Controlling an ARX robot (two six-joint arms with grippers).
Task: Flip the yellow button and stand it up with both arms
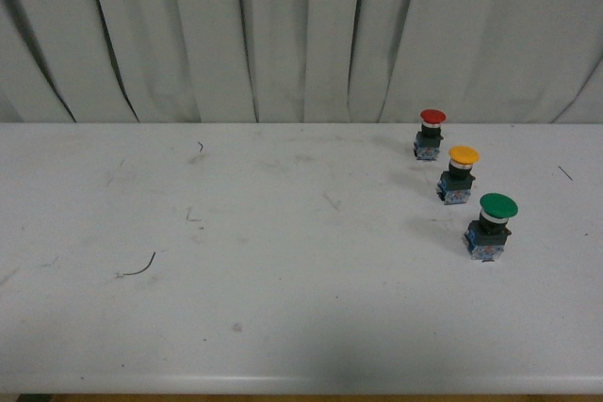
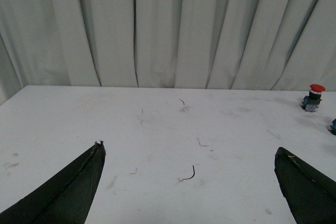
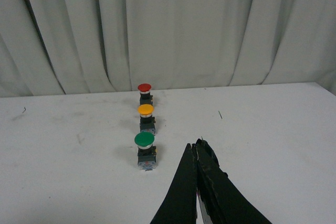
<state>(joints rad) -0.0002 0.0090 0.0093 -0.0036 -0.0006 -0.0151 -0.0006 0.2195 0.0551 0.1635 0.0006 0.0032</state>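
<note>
The yellow button (image 1: 461,174) stands upright, cap up, on the white table at the right, between a red one and a green one; the right wrist view shows it too (image 3: 146,117). Neither arm appears in the front view. My right gripper (image 3: 195,146) is shut with nothing in it, its tips well away from the green button and clear of the yellow one. My left gripper (image 2: 189,150) is open wide over bare table, far from the yellow button, which its view does not show.
A red-capped button (image 1: 430,133) stands behind the yellow one and a larger green-capped button (image 1: 492,225) in front. Small dark wire scraps (image 1: 139,269) lie on the table's left half. Grey curtains (image 1: 301,35) hang behind the table.
</note>
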